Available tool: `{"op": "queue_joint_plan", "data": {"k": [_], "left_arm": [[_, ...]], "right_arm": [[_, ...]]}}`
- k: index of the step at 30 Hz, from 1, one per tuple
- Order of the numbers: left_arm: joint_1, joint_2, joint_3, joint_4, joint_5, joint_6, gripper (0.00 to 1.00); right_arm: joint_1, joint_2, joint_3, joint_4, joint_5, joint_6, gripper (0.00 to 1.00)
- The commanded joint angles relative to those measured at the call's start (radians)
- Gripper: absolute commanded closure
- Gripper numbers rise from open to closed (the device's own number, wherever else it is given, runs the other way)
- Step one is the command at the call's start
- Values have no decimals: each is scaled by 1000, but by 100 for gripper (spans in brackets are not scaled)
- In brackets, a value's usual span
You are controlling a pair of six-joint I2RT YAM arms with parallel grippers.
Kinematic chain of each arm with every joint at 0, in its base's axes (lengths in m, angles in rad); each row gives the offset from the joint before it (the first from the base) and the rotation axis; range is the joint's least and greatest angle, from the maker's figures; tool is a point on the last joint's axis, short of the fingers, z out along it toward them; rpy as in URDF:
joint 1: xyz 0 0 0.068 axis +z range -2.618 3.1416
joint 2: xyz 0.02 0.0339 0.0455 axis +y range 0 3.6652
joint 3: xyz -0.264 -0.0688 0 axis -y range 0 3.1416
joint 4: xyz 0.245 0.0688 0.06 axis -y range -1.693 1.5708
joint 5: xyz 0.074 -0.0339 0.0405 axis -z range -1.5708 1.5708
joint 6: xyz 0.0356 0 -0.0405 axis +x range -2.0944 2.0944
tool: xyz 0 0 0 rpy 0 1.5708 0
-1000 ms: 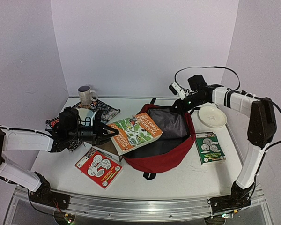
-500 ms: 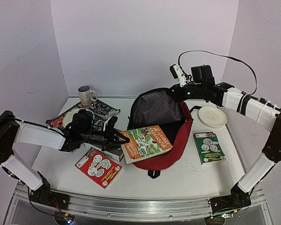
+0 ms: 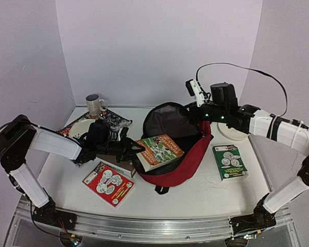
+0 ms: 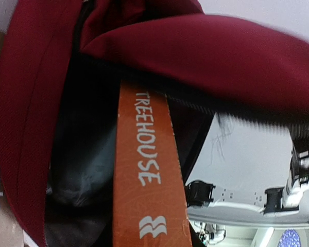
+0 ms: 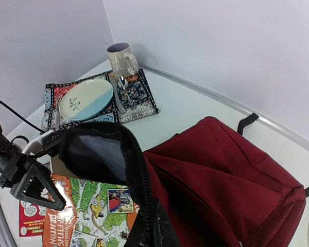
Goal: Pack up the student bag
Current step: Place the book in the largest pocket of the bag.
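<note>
The student bag (image 3: 188, 163) lies mid-table, mouth gaping leftward under a flap the right gripper (image 3: 193, 109) pinches aloft — and the book (image 3: 158, 151), clamped in the nearer left gripper (image 3: 135, 149), points lengthwise into that opening, directly to its right.

The right gripper (image 3: 192, 109) holds the student bag (image 3: 188, 163) open by its raised flap. The left gripper (image 3: 135, 150) clamps an orange book (image 3: 158, 150) reaching into the opening.

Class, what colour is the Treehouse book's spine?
Orange spine with white lettering; the left wrist view shows it best.
</note>
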State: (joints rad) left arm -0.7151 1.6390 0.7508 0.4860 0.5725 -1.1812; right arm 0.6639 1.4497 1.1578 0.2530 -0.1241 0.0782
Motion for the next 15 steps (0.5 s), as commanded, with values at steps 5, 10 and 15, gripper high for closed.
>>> {"op": "queue_joint_plan", "data": {"k": [5,10,15], "left_arm": [[-2,17,104,97,-81,-72,100],[-20,-1,105,155,-146,-85,100],[-38,39,151,247,-144,-138,100]], "right_arm": [[20,-209,-94,291,75,88,100],[36,-179,-99,298,22,104,100],[62,-164,-125,326,25,123,100]]}}
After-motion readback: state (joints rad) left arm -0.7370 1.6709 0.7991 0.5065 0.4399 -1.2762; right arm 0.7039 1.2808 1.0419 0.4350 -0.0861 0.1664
